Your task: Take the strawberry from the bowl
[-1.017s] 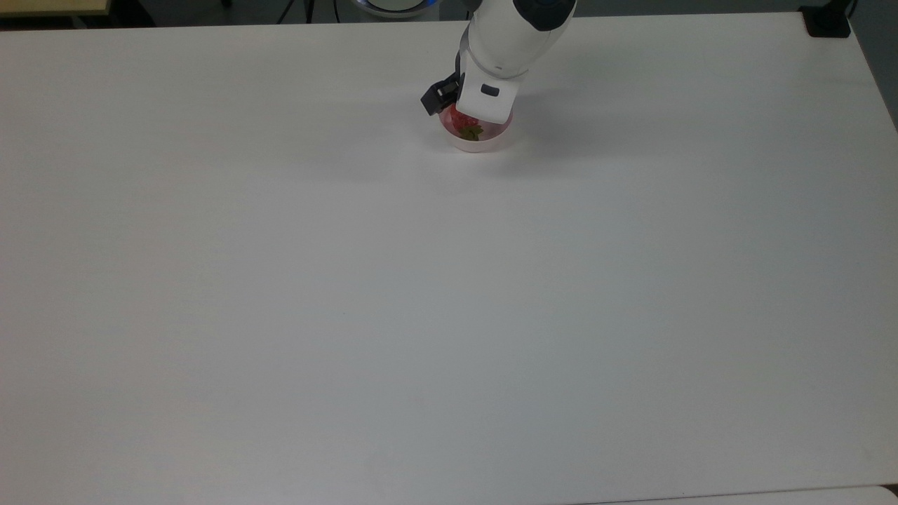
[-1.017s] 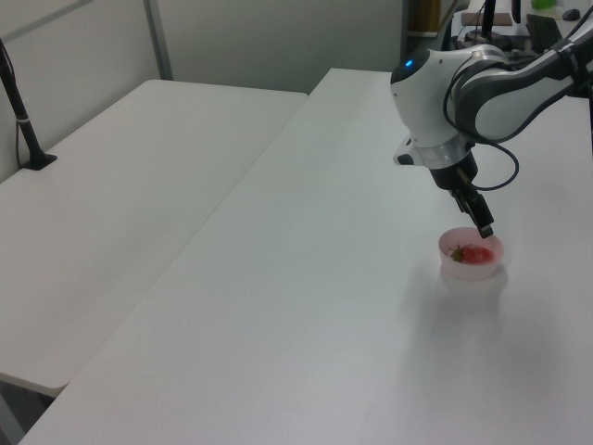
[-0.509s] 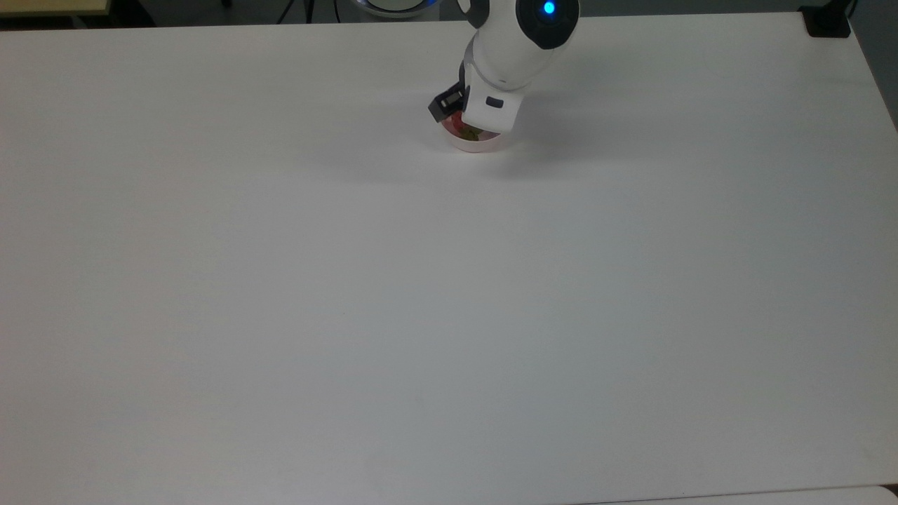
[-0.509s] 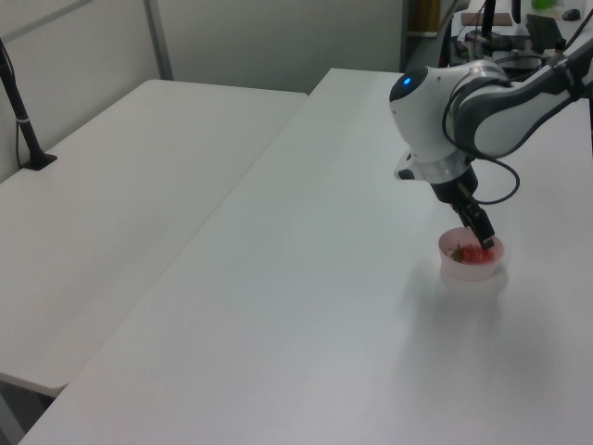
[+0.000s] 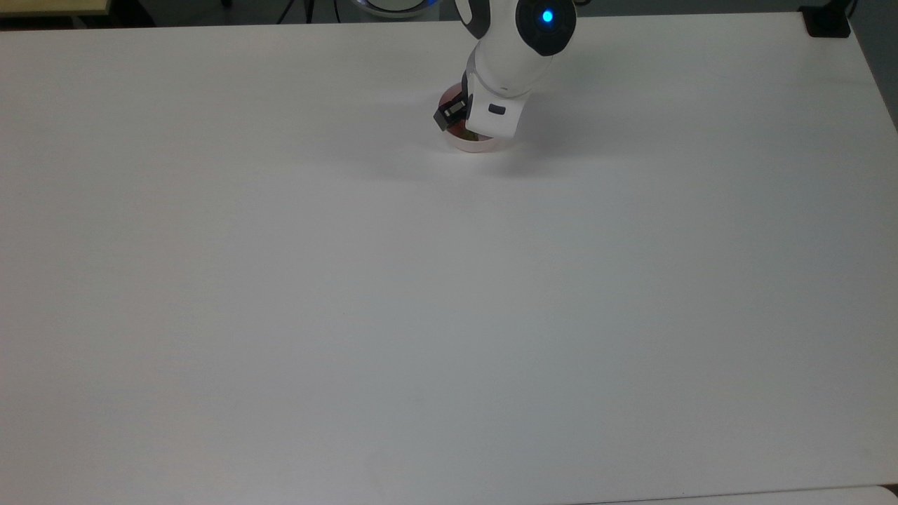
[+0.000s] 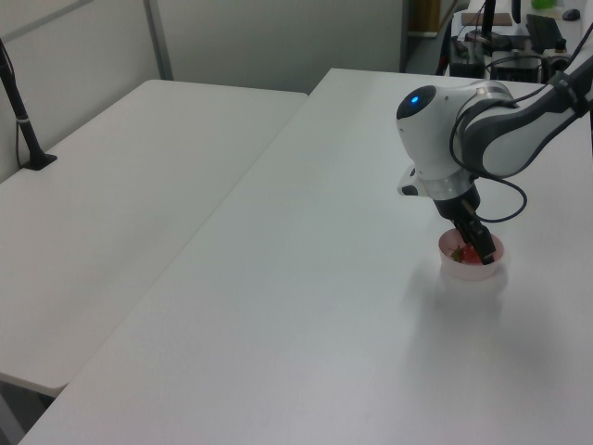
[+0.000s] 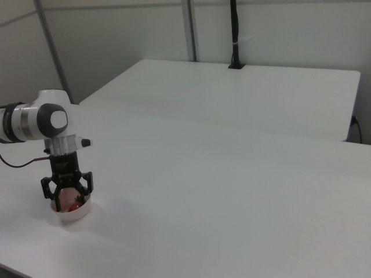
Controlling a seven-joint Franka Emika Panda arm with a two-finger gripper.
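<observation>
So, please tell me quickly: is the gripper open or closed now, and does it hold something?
Gripper: open, fingers spread astride the strawberry in the bowl; nothing gripped yet.

A lab or office room: plain white tables point(image 6: 278, 278), grey partition walls point(image 7: 116, 46), a robot arm point(image 6: 463, 139).

You have a wide white rectangular table point(image 5: 351, 294) with a smooth matte top. One small round pale pink plastic bowl point(image 5: 478, 144) stands directly on it, at about 12 o'clock in the top view, near the far edge.
</observation>
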